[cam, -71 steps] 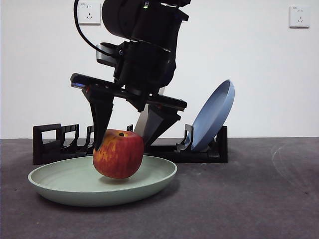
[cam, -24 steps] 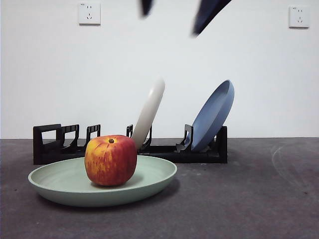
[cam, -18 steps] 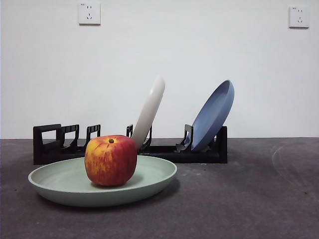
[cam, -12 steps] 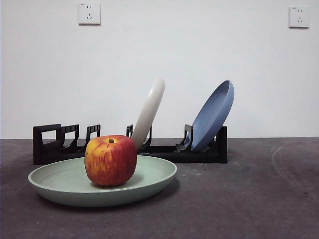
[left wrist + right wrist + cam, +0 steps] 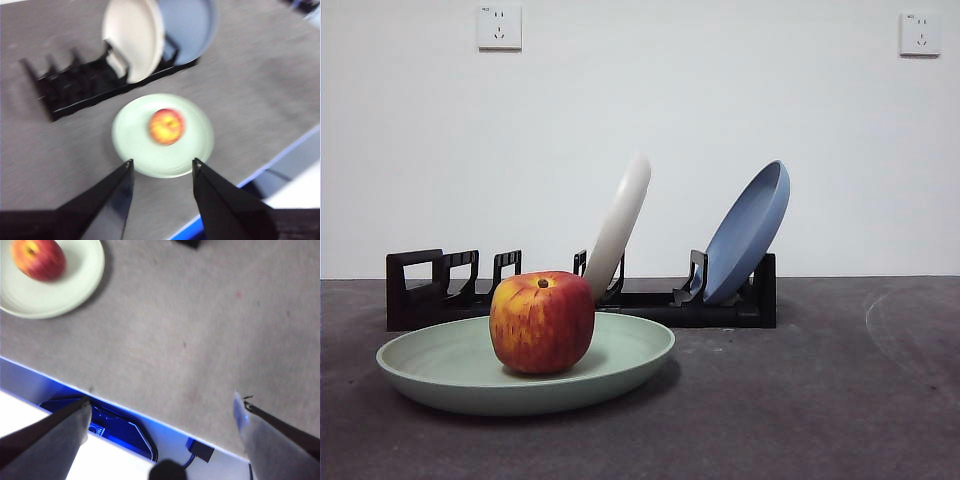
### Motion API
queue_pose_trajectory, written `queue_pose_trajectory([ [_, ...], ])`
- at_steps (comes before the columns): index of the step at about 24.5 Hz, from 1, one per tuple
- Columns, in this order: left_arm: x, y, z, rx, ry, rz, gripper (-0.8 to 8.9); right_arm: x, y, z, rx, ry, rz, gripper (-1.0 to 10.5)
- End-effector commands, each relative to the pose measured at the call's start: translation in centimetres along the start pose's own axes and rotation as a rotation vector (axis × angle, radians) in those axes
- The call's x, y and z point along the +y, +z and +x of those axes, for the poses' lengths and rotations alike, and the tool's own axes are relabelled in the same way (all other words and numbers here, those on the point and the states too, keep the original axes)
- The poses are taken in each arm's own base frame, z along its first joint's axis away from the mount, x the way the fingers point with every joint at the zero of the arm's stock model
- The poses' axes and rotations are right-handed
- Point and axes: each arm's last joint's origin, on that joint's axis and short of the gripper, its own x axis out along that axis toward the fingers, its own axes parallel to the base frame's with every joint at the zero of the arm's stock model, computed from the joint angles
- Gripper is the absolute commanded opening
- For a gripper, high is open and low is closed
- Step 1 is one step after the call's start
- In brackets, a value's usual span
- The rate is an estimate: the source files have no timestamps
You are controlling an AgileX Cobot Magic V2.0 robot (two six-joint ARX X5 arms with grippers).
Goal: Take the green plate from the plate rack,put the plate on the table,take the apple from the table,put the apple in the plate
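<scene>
The apple [image 5: 542, 322] sits on the plate [image 5: 630, 352], both pincers open and empty high above; only a nudge could roll it off.

Red-yellow streaked apple [image 5: 542, 322], mint green plate [image 5: 450, 375], black rack [image 5: 430, 290].

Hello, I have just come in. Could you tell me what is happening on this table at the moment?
Nothing is being handled right now. The apple sits in the green plate, which lies flat on the table in front of the plate rack. A white plate and a blue plate lean in the rack. The left gripper hangs high above the plate, jaws open and empty. The right gripper is off to the side, also open.
</scene>
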Motion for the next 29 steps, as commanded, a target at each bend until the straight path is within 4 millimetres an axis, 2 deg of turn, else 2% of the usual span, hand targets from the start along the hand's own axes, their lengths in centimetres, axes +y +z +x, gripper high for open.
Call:
queue_pose_trajectory([
  [1, 0.0, -1.3, 2.1, 0.054, 0.097, -0.025, 1.97, 0.0, -1.0, 1.2, 0.005, -0.007, 0.044, 4.7],
  [7, -0.2, -3.9, 5.9, 0.168, 0.148, -0.038, 1.97, 0.4, -1.7, 2.9, 0.004, -0.005, 0.047, 4.7],
  [11, -0.6, -4.4, 7.0, 0.179, 0.082, -0.064, 1.97, 0.5, -1.7, 3.4, 0.0, -0.001, 0.045, 4.6],
  [12, -0.6, -4.3, 7.0, 0.172, 0.073, -0.068, 1.9, 0.5, -1.6, 3.4, -0.002, 0.0, 0.047, 3.9],
  [13, -0.7, -4.3, 7.0, 0.173, 0.059, -0.07, 1.69, 0.5, -1.7, 3.4, 0.0, -0.001, 0.046, 1.8],
  [14, -0.7, -4.3, 7.0, 0.176, 0.05, -0.071, 0.4, 0.5, -1.7, 3.4, 0.001, -0.001, 0.046, -0.4],
  [15, -0.7, -4.3, 7.0, 0.176, 0.049, -0.067, -0.06, 0.5, -1.7, 3.4, 0.001, -0.001, 0.048, -0.1],
  [29, -1.1, -3.9, 7.8, 0.183, 0.057, -0.068, -0.01, 0.4, -1.9, 3.4, 0.017, -0.032, 0.078, 0.0],
])
